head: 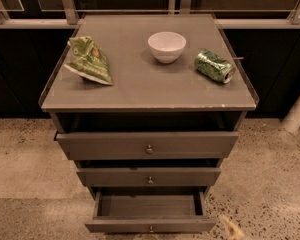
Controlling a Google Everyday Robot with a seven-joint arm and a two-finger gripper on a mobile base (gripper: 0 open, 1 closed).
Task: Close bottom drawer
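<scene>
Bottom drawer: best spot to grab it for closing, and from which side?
Take the bottom drawer at its front panel's centre, by the knob, coming straight from the front: it stands pulled out, panel facing outward. The knob is tiny, so a flat push likely beats a pinch. The gripper sits low, off its right corner.

The gripper (232, 228) is a blurred sliver cut off at the bottom-right edge.
</scene>
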